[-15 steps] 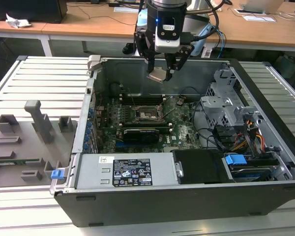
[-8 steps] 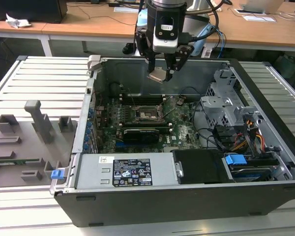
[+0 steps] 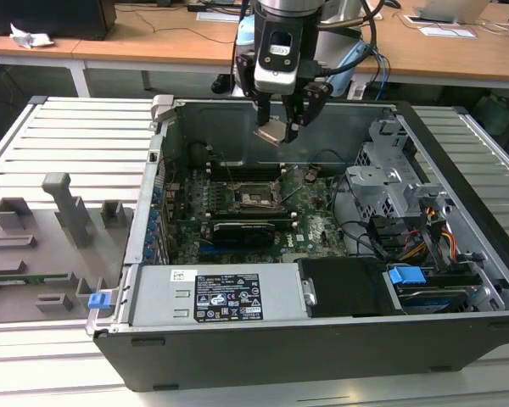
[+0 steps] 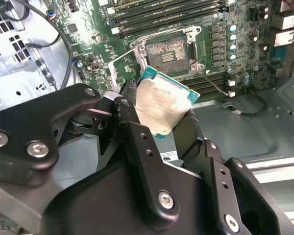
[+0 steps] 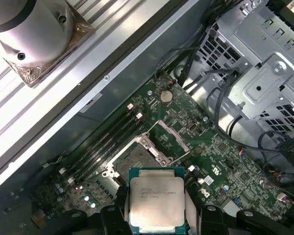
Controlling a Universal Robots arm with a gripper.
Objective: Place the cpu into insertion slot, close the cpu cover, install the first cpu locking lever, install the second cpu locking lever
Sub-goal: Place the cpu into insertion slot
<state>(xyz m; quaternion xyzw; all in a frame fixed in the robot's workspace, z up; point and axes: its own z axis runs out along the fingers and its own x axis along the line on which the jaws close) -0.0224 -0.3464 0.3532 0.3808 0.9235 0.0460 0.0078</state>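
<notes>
End effector (image 3: pixel 277 127) pinches the cpu (image 3: pixel 270 132) by its edges, in open air above the case (image 3: pixel 322 356), clear of its walls, apart from the slot (image 3: pixel 256 198) below; fingers (image 4: pixel 132 127) hide the cpu's lower corner.

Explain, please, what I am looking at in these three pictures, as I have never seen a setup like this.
This is one robot arm with a two-fingered gripper at its end. The exterior view comes from a camera off the arm. It shows an open computer case lying on a slatted table, with the arm above it. The two wrist views come from cameras riding on the arm, looking down past the gripper. The gripper is shut on a small square chip with a dull metal top, and holds it in the air above the green circuit board. Below it, the square socket meant for the chip is uncovered and holds nothing yet.
</notes>
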